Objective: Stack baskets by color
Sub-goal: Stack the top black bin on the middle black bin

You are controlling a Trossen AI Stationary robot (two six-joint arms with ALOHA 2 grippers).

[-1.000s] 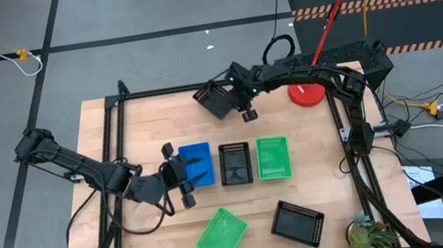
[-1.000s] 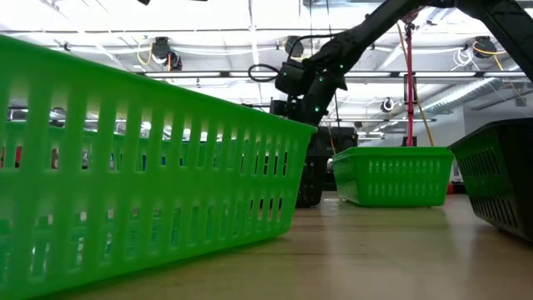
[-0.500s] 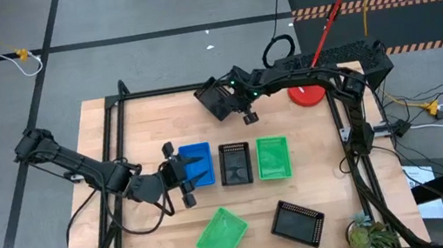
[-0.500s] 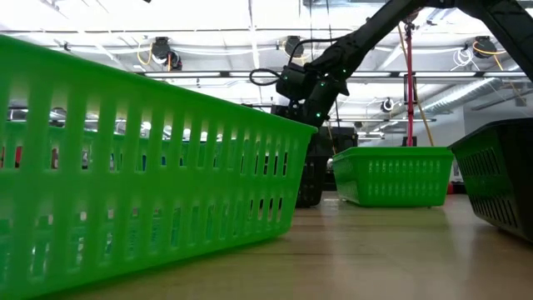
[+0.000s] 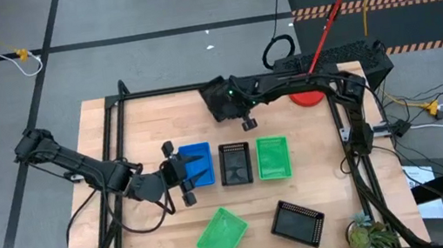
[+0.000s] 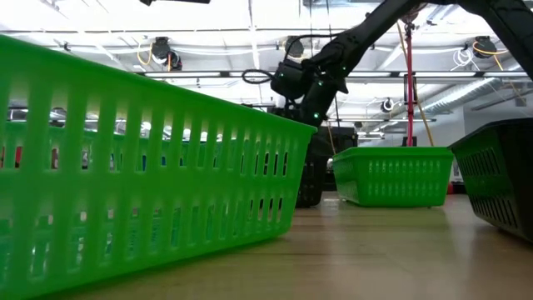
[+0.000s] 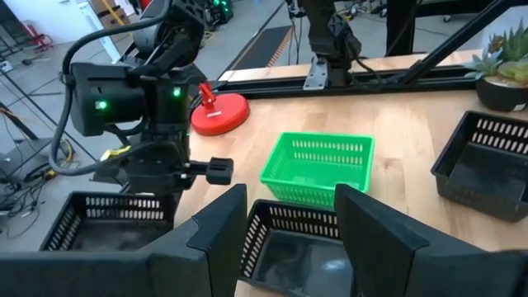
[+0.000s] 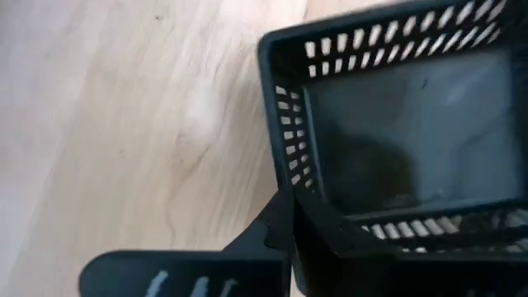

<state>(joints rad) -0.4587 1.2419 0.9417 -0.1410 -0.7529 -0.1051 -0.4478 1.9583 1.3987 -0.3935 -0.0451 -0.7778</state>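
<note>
Baskets, high view: three sit in a row mid-table, blue basket (image 5: 197, 163) at left, black basket (image 5: 234, 163) in the middle, green basket (image 5: 273, 157) at right, all just beside each other. Nearer the front edge: a 2nd green one (image 5: 221, 235), turned at an angle, and a 2nd black one (image 5: 297, 222) to its right, also angled. Right gripper (image 5: 226, 106) is over the far-centre of the table, fingers pressed together on the rim of a 3rd black basket (image 5: 216, 100), mostly hidden under the arm. Left gripper (image 5: 185, 175) is at the blue basket's left side, fingers spread. Red lamp base (image 5: 305, 96) at far right, partly under the right arm.

Low view: near green basket (image 6: 141, 167) fills the left half; row green basket (image 6: 391, 175) stands farther back on the table (image 6: 375, 250); a black basket's corner (image 6: 495, 183) at right edge. Right arm (image 6: 321, 75) reaches in from upper right, up off the table; its fingers can't be made out here.

Left wrist view: own fingers (image 7: 219, 231) apart, nothing between them. Beyond: row black basket (image 7: 297, 252), green one (image 7: 318, 167), near black one (image 7: 487, 165) off to the side, lamp base (image 7: 219, 113), right arm's wrist (image 7: 140, 107) above the held black basket (image 7: 107, 221).

Right wrist view: fingers (image 8: 318, 227) pinch the held basket's rim (image 8: 396, 124); basket tilted over bare wood.
</note>
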